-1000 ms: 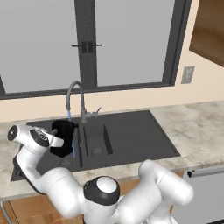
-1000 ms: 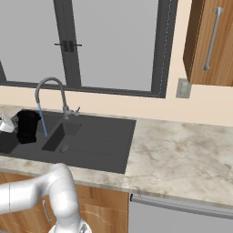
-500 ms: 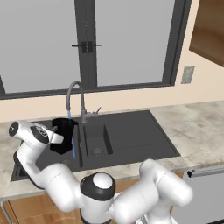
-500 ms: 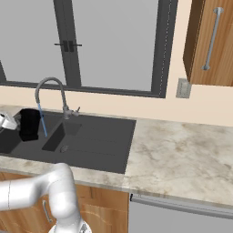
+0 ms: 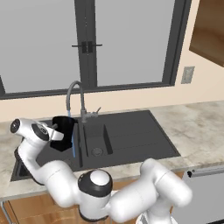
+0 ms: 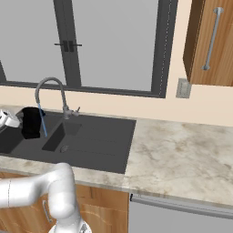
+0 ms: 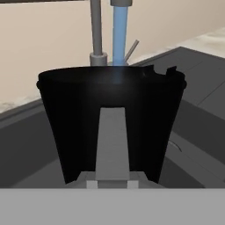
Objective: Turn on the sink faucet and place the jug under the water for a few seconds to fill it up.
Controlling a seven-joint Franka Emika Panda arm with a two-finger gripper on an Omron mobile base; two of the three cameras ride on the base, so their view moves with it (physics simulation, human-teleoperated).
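Jug (image 7: 110,127) clenched by its handle in the claw (image 7: 112,180) over the sink (image 5: 131,135), keep rim level, centre it under the water (image 7: 120,35).

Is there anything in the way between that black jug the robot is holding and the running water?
Nothing visible stands between them. The end effector holds the jug by its handle over the sink. In the left base view, the water falls just beside the jug, at its rim edge.
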